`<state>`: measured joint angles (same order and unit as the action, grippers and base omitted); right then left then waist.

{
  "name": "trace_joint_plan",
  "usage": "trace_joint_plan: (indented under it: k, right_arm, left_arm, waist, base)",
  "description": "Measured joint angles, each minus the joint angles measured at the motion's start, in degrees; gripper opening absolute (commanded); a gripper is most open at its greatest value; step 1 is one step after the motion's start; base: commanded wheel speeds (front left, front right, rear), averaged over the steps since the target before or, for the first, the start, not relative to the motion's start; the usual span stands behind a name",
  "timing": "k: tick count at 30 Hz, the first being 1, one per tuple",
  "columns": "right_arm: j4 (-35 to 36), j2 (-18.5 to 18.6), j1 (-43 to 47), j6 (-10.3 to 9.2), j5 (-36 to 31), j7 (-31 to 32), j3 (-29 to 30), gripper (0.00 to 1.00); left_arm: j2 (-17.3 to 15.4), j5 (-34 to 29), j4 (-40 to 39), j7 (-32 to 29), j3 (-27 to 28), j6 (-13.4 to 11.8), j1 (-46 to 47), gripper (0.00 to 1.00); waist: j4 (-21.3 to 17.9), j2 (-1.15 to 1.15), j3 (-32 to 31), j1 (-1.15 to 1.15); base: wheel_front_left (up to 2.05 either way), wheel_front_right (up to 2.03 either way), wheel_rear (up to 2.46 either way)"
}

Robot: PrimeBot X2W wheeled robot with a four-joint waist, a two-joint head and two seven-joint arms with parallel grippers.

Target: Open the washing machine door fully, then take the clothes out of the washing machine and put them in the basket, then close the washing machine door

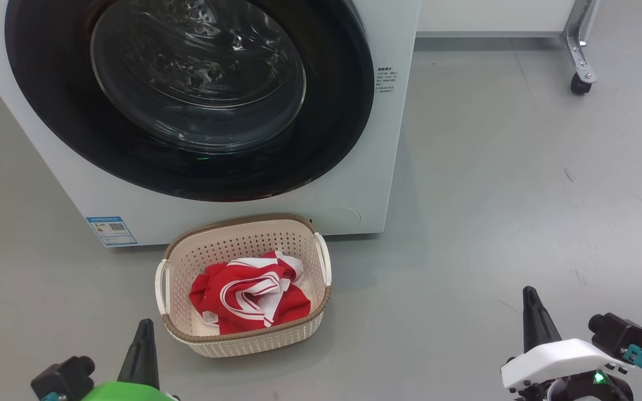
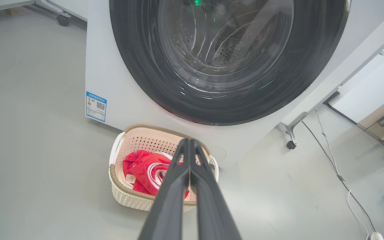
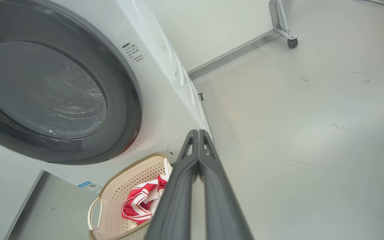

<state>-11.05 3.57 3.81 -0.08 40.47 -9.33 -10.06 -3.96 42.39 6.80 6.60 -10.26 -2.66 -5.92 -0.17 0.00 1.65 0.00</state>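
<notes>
The white washing machine (image 1: 354,189) stands ahead with its black-rimmed glass door (image 1: 198,83) flush against the front. On the floor in front of it sits the cream basket (image 1: 310,326), holding the red clothes (image 1: 246,295) with white stripes. Low at the left, my left gripper (image 1: 144,328) is shut and holds nothing, just left of the basket. At the lower right my right gripper (image 1: 530,295) is shut too, well away from the basket. The left wrist view has the left gripper (image 2: 189,144) before the basket (image 2: 122,196), clothes (image 2: 142,170) and door (image 2: 145,66). In the right wrist view, the right gripper (image 3: 198,134) stands beside the basket (image 3: 112,196).
Bare grey floor (image 1: 521,195) spreads to the right of the machine. A metal leg on a black caster (image 1: 579,83) stands at the far right. In the left wrist view, a white cable (image 2: 342,180) trails across the floor past another caster (image 2: 290,145).
</notes>
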Motion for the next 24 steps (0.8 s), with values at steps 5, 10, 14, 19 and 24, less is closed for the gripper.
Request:
trace_joint_plan:
  k: [5,10,14,19,24]
  right_arm:
    - [-0.05,0.07,-0.20,0.37,3.81,0.82,0.90,0.00]
    - [-0.13,0.15,-0.51,0.63,6.97,1.64,1.69,0.00]
    - [-0.24,0.27,-1.12,1.04,10.10,2.37,2.42,0.00]
    - [-0.53,0.32,-1.28,1.53,13.90,3.08,3.32,0.00]
    - [-0.78,0.51,-1.80,1.99,17.67,4.08,4.22,0.00]
  left_arm:
    - [-0.03,3.69,0.30,-0.58,0.79,0.58,0.11,0.00]
    - [-0.08,6.77,0.67,-1.32,1.23,1.04,0.60,0.00]
    - [-0.14,9.84,1.05,-1.85,1.92,1.49,1.26,0.00]
    - [-0.20,13.54,1.76,-2.52,2.63,2.05,1.52,0.00]
    - [-0.24,17.14,2.09,-3.09,3.23,2.56,2.42,0.00]
  waist:
    - [0.01,0.00,-0.09,0.00]
    - [0.02,0.00,-0.17,0.00]
    - [0.03,0.00,-0.25,0.00]
    - [0.04,0.00,-0.34,0.00]
    - [0.06,0.00,-0.44,0.00]
  base:
    - [0.00,0.00,0.00]
    - [0.00,0.00,0.00]
    - [0.00,0.00,0.00]
    - [0.00,0.00,0.00]
    - [0.00,0.00,0.00]
